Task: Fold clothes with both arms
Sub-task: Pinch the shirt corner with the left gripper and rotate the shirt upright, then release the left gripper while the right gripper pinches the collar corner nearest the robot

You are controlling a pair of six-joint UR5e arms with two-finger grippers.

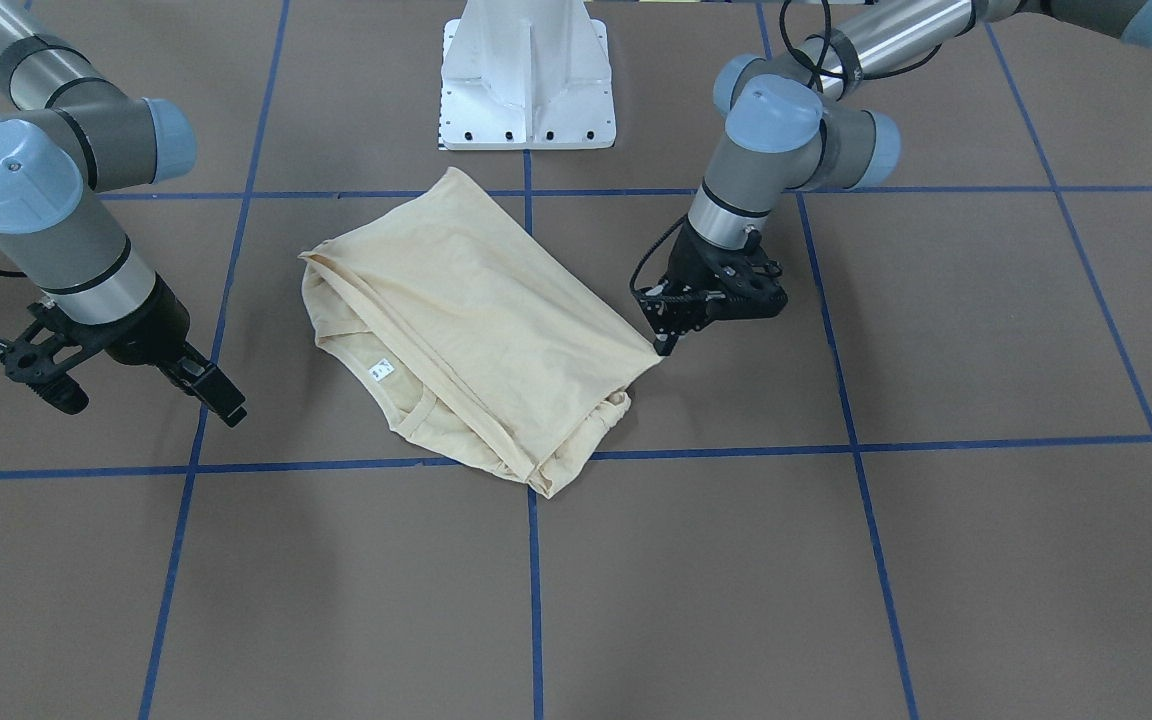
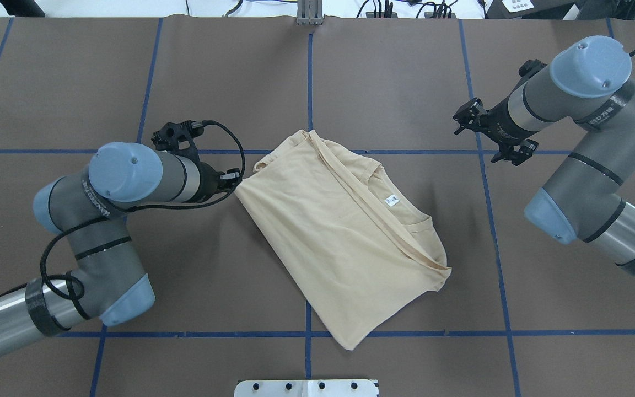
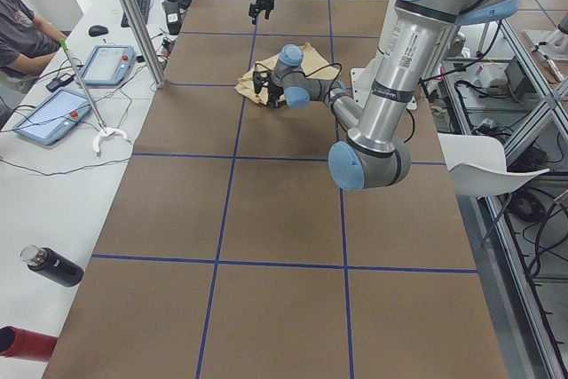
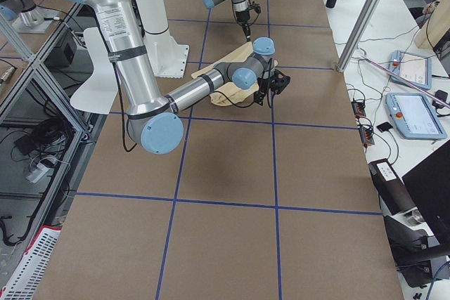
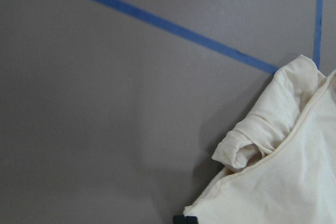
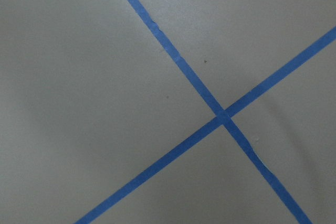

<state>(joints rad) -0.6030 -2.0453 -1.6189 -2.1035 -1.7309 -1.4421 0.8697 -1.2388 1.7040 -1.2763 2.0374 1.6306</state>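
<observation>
Seems nearly done: T-shirt [image 1: 476, 330] folded compact on counter [image 1: 936, 550], just before pedestal base [image 1: 526, 80]. Leaves perhaps a final squaring. Cannot tell grip of left tool [image 1: 671, 338] at cloth's corner, nor of right tool [image 1: 229, 405], farther off.

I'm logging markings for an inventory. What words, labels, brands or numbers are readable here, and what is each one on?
No text here is clear enough to quote.
Neck label on the T-shirt: dark marks, too small to read.
Right arm, white lettering on a black band: too blurred to read.
Left arm, white lettering: too blurred to read.
Sticker on the left arm: print too small to read.
</observation>
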